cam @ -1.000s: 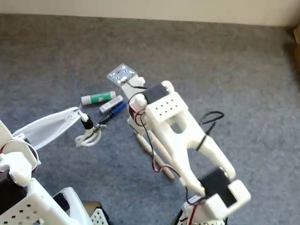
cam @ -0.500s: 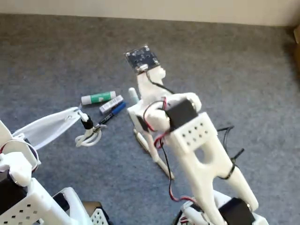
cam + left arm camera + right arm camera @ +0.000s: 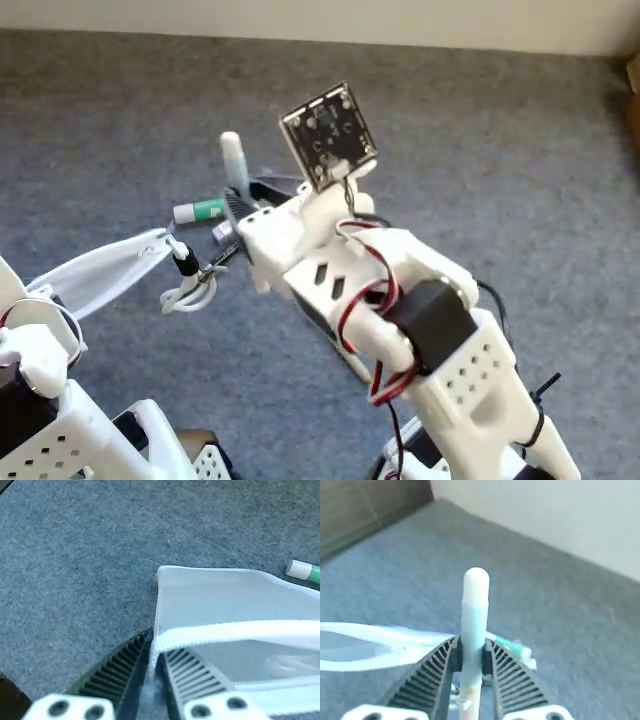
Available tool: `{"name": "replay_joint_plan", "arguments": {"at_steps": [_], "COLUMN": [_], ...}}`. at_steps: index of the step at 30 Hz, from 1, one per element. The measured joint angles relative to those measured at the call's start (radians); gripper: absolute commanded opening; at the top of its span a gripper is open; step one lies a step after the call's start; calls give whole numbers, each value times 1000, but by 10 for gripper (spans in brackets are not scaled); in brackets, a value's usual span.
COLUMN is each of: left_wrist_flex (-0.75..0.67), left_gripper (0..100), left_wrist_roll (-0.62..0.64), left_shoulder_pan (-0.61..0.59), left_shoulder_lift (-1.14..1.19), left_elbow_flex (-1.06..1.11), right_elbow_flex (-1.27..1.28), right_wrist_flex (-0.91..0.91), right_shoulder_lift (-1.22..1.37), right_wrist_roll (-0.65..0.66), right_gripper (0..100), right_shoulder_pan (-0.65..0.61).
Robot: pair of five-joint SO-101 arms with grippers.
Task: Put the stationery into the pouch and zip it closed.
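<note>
Open grey carpet [image 3: 480, 130] spreads wide beyond the right gripper [image 3: 471, 649], whose jaws are clenched on a pale blue, white-capped marker [image 3: 474, 610] held upright, with the green glue stick [image 3: 512, 644] lying just past its tips. The left gripper [image 3: 154, 652] is clamped on the rim of the white mesh pouch [image 3: 225, 597], which stretches away from it towards the glue stick. Print on the glue stick's label is too small to read
</note>
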Motion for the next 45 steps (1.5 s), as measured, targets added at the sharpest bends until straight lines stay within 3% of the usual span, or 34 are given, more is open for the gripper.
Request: {"name": "replay_joint_plan", "arguments": {"at_steps": [16, 32, 45], "left_wrist_flex": [0, 0, 0], "left_gripper": [7, 7, 7], "left_wrist_roll": [0, 0, 0], "left_shoulder_pan": [0, 0, 0], "left_shoulder_lift": [-9, -9, -8], "left_elbow_flex": [8, 8, 8], "right_elbow_flex": [6, 359, 470], "right_wrist_flex": [-390, -884, -928], "right_shoulder_lift": [-8, -8, -8], "right_wrist_roll": [0, 0, 11], "right_gripper": [4, 4, 4], "right_shoulder_pan": [-215, -259, -307]}}
